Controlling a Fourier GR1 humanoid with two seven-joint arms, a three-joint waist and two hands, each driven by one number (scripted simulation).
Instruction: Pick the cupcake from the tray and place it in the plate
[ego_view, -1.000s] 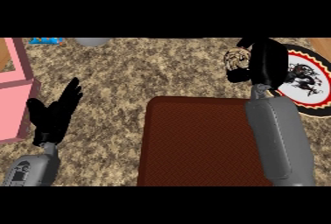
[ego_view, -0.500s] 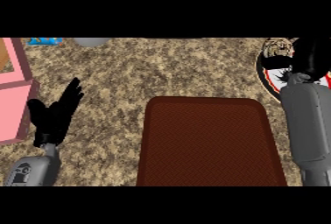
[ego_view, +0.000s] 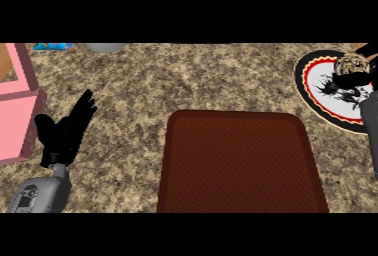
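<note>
1. Cupcake (ego_view: 350, 66) sits over the plate (ego_view: 314, 90) at the view's right edge; the right hand (ego_view: 353, 80) is dark against it, fingers unclear.
2. Tray (ego_view: 240, 165) lies bare, so the carry looks done; release remains.
3. Left hand (ego_view: 68, 131) rests spread on the counter (ego_view: 184, 80).

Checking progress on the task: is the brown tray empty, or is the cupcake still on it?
Empty: the tray shows only bare brown surface. The cupcake is over the plate at the view's right edge.
</note>
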